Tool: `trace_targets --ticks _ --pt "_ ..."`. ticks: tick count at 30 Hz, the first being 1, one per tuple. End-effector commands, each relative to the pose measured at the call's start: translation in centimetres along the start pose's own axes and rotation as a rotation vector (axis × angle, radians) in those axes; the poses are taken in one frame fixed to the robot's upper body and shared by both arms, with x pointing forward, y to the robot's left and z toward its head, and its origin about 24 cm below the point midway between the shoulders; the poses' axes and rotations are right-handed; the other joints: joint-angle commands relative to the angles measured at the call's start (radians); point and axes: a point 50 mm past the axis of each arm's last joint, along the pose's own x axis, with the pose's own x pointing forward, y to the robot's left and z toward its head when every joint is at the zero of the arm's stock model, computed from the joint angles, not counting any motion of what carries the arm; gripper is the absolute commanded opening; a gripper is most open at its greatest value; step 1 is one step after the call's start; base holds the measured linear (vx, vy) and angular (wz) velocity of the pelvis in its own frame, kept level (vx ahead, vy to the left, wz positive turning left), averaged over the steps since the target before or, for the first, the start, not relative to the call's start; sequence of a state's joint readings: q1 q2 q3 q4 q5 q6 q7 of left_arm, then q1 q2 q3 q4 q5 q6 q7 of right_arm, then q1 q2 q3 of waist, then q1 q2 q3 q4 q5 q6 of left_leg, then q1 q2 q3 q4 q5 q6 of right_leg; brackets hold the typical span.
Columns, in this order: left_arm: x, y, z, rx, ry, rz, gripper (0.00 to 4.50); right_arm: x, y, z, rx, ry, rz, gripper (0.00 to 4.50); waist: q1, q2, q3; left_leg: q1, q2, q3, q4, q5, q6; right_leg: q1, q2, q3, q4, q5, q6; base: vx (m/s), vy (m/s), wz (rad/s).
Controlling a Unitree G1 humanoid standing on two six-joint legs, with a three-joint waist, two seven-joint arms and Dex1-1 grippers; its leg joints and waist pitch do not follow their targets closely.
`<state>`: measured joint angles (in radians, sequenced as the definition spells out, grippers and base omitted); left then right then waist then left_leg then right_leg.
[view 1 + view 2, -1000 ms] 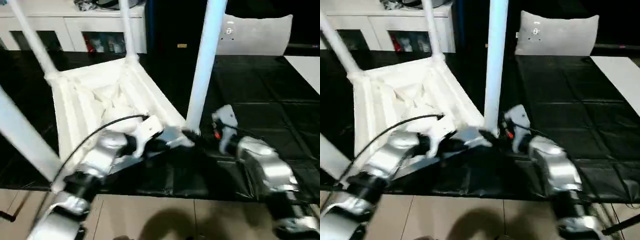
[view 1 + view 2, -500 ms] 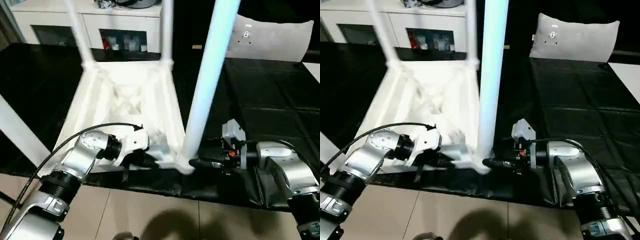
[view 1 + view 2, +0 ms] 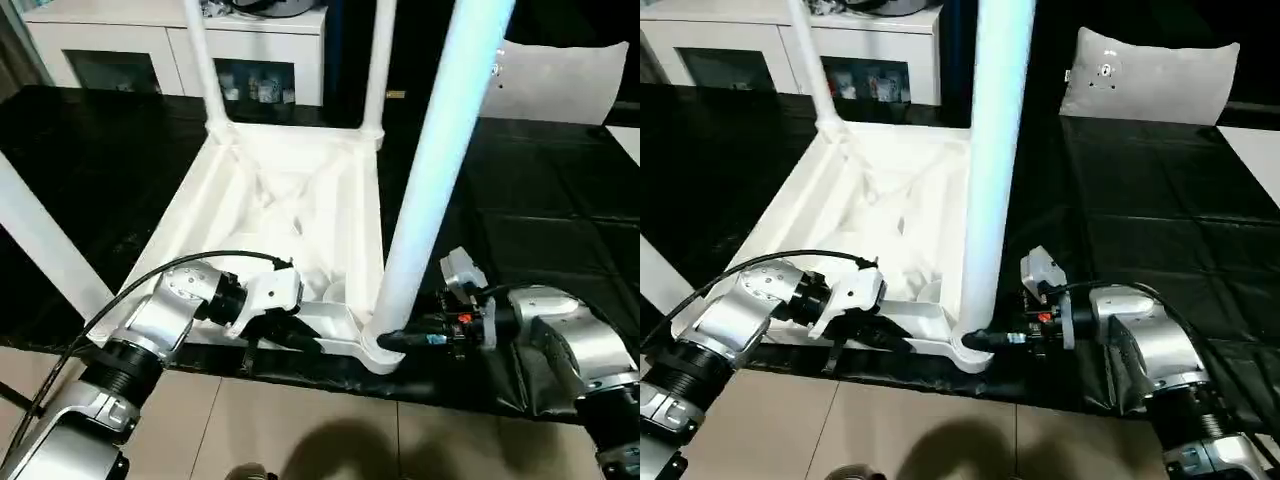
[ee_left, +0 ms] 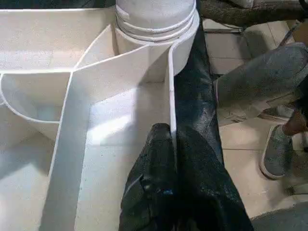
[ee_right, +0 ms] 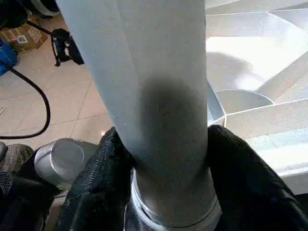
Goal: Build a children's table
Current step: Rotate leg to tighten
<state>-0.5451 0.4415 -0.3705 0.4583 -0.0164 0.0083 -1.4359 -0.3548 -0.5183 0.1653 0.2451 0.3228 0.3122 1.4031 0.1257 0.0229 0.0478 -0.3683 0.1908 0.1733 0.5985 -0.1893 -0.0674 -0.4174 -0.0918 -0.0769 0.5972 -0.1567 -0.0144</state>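
Right pincer (image 3: 398, 341) is clamped on the base of the near leg (image 3: 432, 180), one black finger on each side of the tube just above the corner socket (image 3: 378, 350); the right wrist view shows both fingers (image 5: 240, 183) pressed against the tube. Left pincer (image 3: 300, 342) pinches the thin rim wall of the upturned table top (image 3: 290, 200), one finger inside the rim and one outside, just beside that same socket.

The top lies ribs-up on the black tabletop (image 3: 540, 230), its near edge at the tabletop's front edge. Two far legs (image 3: 205, 70) already stand in their sockets; another leg (image 3: 40, 250) crosses the picture at left.

Key relation: the near leg's long axis rises steeply from the socket, leaning slightly away from the robot and to its right. The right arm holds it; the left braces the top. Judgement: any seating push must run down along that axis into the socket, or the leg may bind.
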Motion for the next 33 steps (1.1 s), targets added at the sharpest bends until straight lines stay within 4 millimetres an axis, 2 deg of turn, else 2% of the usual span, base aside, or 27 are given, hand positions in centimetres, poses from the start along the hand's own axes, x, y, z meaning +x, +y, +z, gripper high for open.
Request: trace_targets --ticks 1,5,7,8,9,10,11,12,13,14,15,16,18,19,21,22,24,27,28,31,33 --pt "-0.1 0.4 1.3 0.063 -0.028 -0.015 0.0 0.2 0.3 0.5 0.003 -0.027 0.04 2.06 -0.004 -0.016 -0.067 0.006 0.038 -0.003 -0.071 -0.177 0.062 0.059 -0.053 0.042 -0.065 -0.285 -0.194 0.0 0.0 0.0" --pt "0.0 0.5 1.3 0.039 -0.049 0.01 0.0 0.5 0.5 0.6 0.023 -0.052 0.034 2.01 -0.004 -0.015 -0.067 0.006 0.037 -0.003 -0.071 -0.175 0.059 0.059 -0.052 0.042 -0.065 -0.286 -0.192 0.0 0.0 0.0" --pt "0.6 1.2 1.6 -0.018 -0.085 0.104 0.0 1.5 0.3 0.3 0.034 -0.064 -0.068 2.0 -0.003 -0.014 -0.066 0.007 0.038 -0.003 -0.072 -0.174 0.056 0.057 -0.053 0.042 -0.065 -0.284 -0.191 0.0 0.0 0.0" --pt "1.0 1.6 1.8 -0.047 -0.097 0.161 0.0 2.1 -0.2 0.1 0.043 -0.065 -0.155 2.0 -0.009 -0.015 -0.064 0.006 0.035 -0.003 -0.073 -0.193 0.042 0.056 -0.053 0.042 -0.069 -0.319 -0.183 0.0 0.0 0.0" --pt "1.0 1.7 1.9 -0.051 -0.099 0.17 0.0 2.2 -0.3 0.1 0.045 -0.065 -0.169 1.99 -0.009 -0.015 -0.064 0.006 0.035 -0.003 -0.073 -0.193 0.042 0.056 -0.053 0.042 -0.069 -0.319 -0.183 0.0 0.0 0.0" --pt "1.4 2.0 2.1 -0.073 -0.112 0.21 0.0 2.9 -1.0 -0.1 0.076 -0.057 -0.28 1.99 -0.018 -0.017 -0.063 0.006 0.031 -0.007 -0.077 -0.212 0.022 0.058 -0.055 0.039 -0.077 -0.39 -0.153 0.0 0.0 0.0" --pt "1.7 2.1 2.3 -0.083 -0.121 0.229 0.0 3.1 -1.4 -0.2 0.093 -0.052 -0.326 1.99 -0.022 -0.018 -0.061 0.004 0.03 -0.008 -0.078 -0.211 0.016 0.058 -0.054 0.038 -0.077 -0.402 -0.146 0.0 0.0 0.0" --pt "2.0 2.3 2.4 -0.096 -0.133 0.251 0.0 3.4 -1.6 -0.2 0.115 -0.052 -0.37 1.98 -0.033 -0.023 -0.057 0.0 0.027 -0.011 -0.083 -0.23 0.007 0.059 -0.052 0.034 -0.082 -0.453 -0.125 0.0 0.0 0.0" --pt "2.4 2.5 2.6 -0.119 -0.146 0.281 0.0 3.9 -1.9 -0.2 0.131 -0.06 -0.405 1.98 -0.039 -0.022 -0.057 0.002 0.026 -0.011 -0.081 -0.242 0.003 0.058 -0.054 0.034 -0.086 -0.483 -0.115 0.0 0.0 0.0" --pt "2.8 2.7 2.7 -0.142 -0.155 0.302 0.0 4.4 -2.1 -0.2 0.135 -0.063 -0.44 1.98 -0.049 -0.022 -0.058 -0.001 0.024 -0.013 -0.08 -0.241 0.0 0.061 -0.057 0.033 -0.089 -0.511 -0.101 0.0 0.0 0.0" --pt "2.8 2.7 2.7 -0.143 -0.155 0.303 0.0 4.4 -2.1 -0.2 0.135 -0.064 -0.442 1.98 -0.053 -0.022 -0.059 0.0 0.022 -0.012 -0.078 -0.24 -0.001 0.058 -0.056 0.034 -0.091 -0.513 -0.097 0.0 0.0 0.0" --pt "3.5 3.1 2.9 -0.182 -0.161 0.355 0.0 5.3 -2.6 -0.1 0.155 -0.072 -0.522 1.96 -0.063 -0.022 -0.059 0.001 0.022 -0.011 -0.076 -0.232 0.011 0.054 -0.054 0.036 -0.093 -0.499 -0.097 0.0 0.0 0.0" --pt "4.5 3.8 3.4 -0.236 -0.175 0.445 0.0 6.6 -3.2 0.2 0.188 -0.092 -0.641 1.96 -0.074 -0.024 -0.057 0.001 0.019 -0.01 -0.075 -0.235 0.012 0.052 -0.05 0.033 -0.095 -0.508 -0.099 0.0 0.0 0.0" --pt "4.9 4.2 3.8 -0.258 -0.185 0.5 0.0 7.3 -3.6 0.5 0.19 -0.101 -0.703 1.96 -0.073 -0.02 -0.059 0.002 0.017 -0.01 -0.074 -0.227 0.01 0.053 -0.051 0.033 -0.096 -0.509 -0.096 0.0 0.0 0.0" --pt "5.6 4.7 4.5 -0.28 -0.197 0.568 0.0 8.0 -4.1 0.9 0.182 -0.117 -0.784 1.96 -0.078 -0.021 -0.06 0.005 0.018 -0.01 -0.073 -0.228 0.008 0.049 -0.049 0.033 -0.098 -0.51 -0.097 0.0 0.0 0.0" --pt "6.0 4.9 4.9 -0.29 -0.207 0.598 0.0 8.4 -4.3 1.2 0.164 -0.13 -0.808 1.96 -0.078 -0.018 -0.061 0.004 0.02 -0.01 -0.075 -0.223 0.014 0.05 -0.049 0.034 -0.097 -0.479 -0.102 0.0 0.0 0.0" --pt "6.3 5.1 5.3 -0.289 -0.217 0.617 0.0 8.6 -4.4 1.5 0.147 -0.148 -0.812 2.5 -0.075 -0.021 -0.067 0.0 0.02 -0.008 -0.074 -0.187 0.035 0.057 -0.047 0.037 -0.087 -0.382 -0.122 0.0 0.0 0.0" --pt "6.3 5.1 5.6 -0.27 -0.227 0.617 0.0 8.4 -4.3 1.9 0.133 -0.194 -0.798 2.74 -0.07 -0.018 -0.07 -0.001 0.021 -0.006 -0.07 -0.148 0.06 0.059 -0.047 0.041 -0.077 -0.286 -0.155 0.0 0.0 0.0" --pt "6.2 5.0 5.5 -0.258 -0.223 0.61 0.0 8.1 -4.3 2.0 0.127 -0.208 -0.789 2.9 -0.066 -0.017 -0.073 -0.003 0.02 -0.004 -0.068 -0.119 0.078 0.063 -0.047 0.041 -0.07 -0.228 -0.174 0.0 0.0 0.0" --pt "5.4 4.7 4.8 -0.229 -0.206 0.582 0.0 6.8 -4.2 2.0 0.105 -0.244 -0.772 3.07 -0.061 -0.017 -0.071 -0.003 0.02 -0.003 -0.068 -0.116 0.093 0.065 -0.049 0.041 -0.07 -0.222 -0.184 0.0 0.0 0.0" --pt "5.1 4.5 4.6 -0.222 -0.206 0.568 0.0 6.4 -4.1 1.9 0.088 -0.242 -0.749 3.33 -0.058 -0.018 -0.072 -0.001 0.022 -0.003 -0.067 -0.124 0.098 0.065 -0.049 0.042 -0.071 -0.228 -0.183 0.0 0.0 0.0"
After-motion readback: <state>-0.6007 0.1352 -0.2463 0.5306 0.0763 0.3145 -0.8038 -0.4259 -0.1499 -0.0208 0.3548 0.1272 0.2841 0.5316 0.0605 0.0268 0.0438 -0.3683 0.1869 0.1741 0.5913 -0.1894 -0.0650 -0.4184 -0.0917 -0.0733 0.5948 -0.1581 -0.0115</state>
